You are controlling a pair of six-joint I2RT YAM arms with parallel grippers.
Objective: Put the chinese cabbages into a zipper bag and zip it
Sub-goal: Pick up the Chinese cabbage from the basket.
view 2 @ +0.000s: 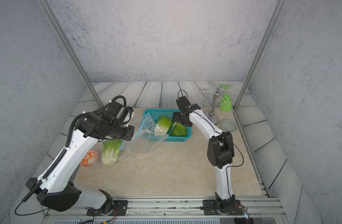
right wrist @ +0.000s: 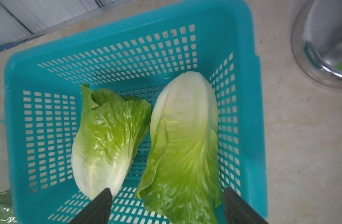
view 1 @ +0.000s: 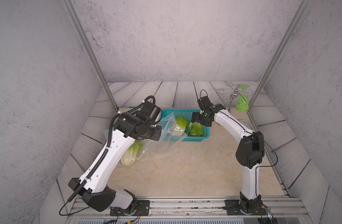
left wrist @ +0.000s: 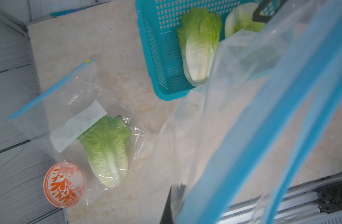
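Sitting in the teal basket (right wrist: 251, 97), two crinkly green, white-based chinese cabbages (right wrist: 112, 139) are lying below your right gripper (right wrist: 169, 203), jaws spread. Left wrist view is also showing a third cabbage (left wrist: 106, 151) bagged lower left, by an orange ball (left wrist: 64, 185). Your left gripper (left wrist: 176, 195) is pinching another zipper bag (left wrist: 243, 97), blocking the basket's corner.

Bright, even, diffuse light, soft shadows, wide-angle edge distortion, blurry close-up zipper bag (left wrist: 273, 126).

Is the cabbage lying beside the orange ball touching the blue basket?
Apart. The left wrist view shows the cabbage next to the orange ball, with a stretch of table between it and the basket.
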